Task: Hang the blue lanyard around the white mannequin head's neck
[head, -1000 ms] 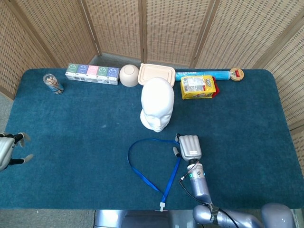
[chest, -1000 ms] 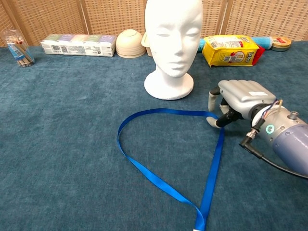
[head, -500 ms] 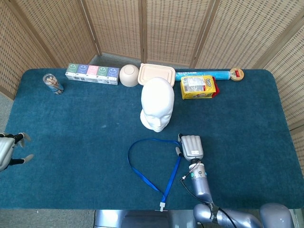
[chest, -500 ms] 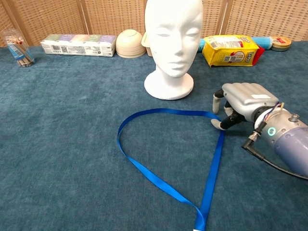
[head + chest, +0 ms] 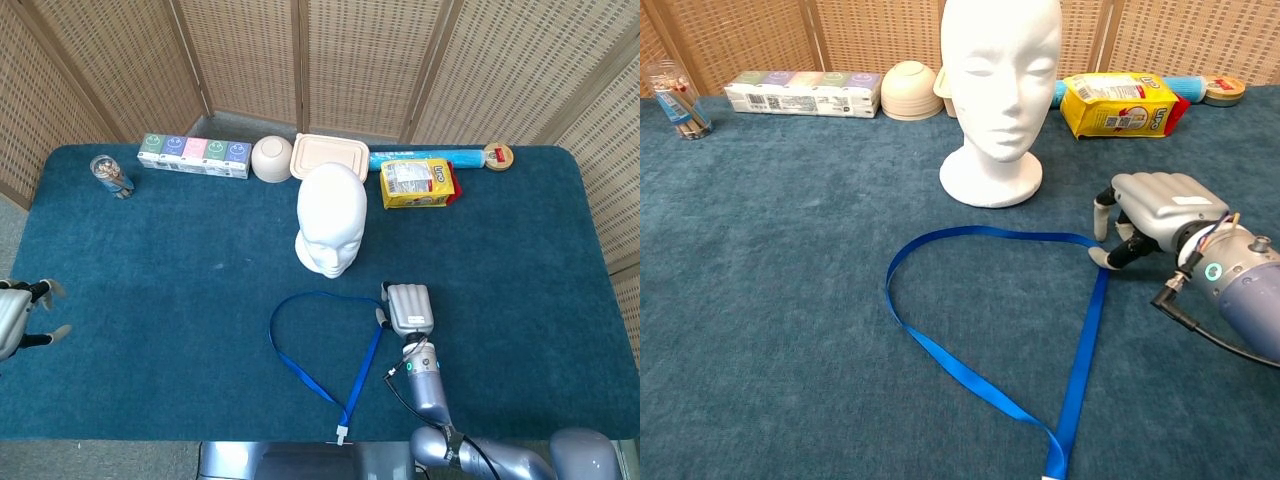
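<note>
While lying flat on the table (image 5: 150,300): blue lanyard (image 5: 940,350) forms an open loop in front of the white mannequin head (image 5: 998,90), not touching it.
Long axis: runs from the loop's far bend near the head toward the clip end at the table's near edge.
Change: right robot hand (image 5: 1145,215) has shifted rightward, thumb still at the strap's corner.
Right robot hand state: fingers curled, holding nothing; strap ungrasped.
Left robot hand (image 5: 18,318): open, idle at the table edge.
Implication: pickup not yet achieved.

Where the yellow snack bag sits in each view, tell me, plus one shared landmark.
Head view: bag at the table's far edge, right of the mannequin head.
Chest view: bag upper right, behind and right of the mannequin head.
Shared landmark: the mannequin head.
</note>
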Controlling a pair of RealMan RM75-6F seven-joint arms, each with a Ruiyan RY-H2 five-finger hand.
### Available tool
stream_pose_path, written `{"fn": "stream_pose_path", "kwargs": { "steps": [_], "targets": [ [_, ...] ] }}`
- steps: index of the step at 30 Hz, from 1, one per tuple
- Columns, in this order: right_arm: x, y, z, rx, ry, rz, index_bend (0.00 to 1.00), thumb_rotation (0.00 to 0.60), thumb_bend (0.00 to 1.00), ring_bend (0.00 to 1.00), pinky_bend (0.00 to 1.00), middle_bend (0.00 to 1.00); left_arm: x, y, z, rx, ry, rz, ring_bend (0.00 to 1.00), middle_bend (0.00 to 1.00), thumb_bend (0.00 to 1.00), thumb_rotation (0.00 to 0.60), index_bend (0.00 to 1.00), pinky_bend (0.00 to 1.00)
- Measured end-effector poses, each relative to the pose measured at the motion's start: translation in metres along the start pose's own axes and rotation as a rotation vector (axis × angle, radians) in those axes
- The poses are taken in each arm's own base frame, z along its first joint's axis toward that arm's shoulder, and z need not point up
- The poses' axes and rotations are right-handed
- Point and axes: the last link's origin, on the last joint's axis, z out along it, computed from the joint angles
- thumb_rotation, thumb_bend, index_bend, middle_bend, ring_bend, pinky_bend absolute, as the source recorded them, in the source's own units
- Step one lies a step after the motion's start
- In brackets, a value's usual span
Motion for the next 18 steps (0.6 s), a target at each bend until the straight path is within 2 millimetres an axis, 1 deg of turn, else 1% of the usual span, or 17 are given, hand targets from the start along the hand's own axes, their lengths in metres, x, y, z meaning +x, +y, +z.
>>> {"fn": "stream_pose_path", "kwargs": {
  "steps": [4,18],
  "targets": [
    [-0.0009,0.0007,0.0004,-0.003,-0.003,-0.008,0.5,0.477,0.4,1.0,1.0,0.84,0.0002,-0.0003,0.0,0.001,0.0,0.0,0.51,0.56,0.16,0.509,0.43,0.33],
    [-0.0009,0.0008,0.0014,-0.009,-0.009,-0.007,0.54,0.477,0.47,1.0,1.0,0.85,-0.0004,0.0007,0.0006,-0.002,-0.001,-0.002,0.51,0.56,0.16,0.508,0.43,0.33]
  ]
}}
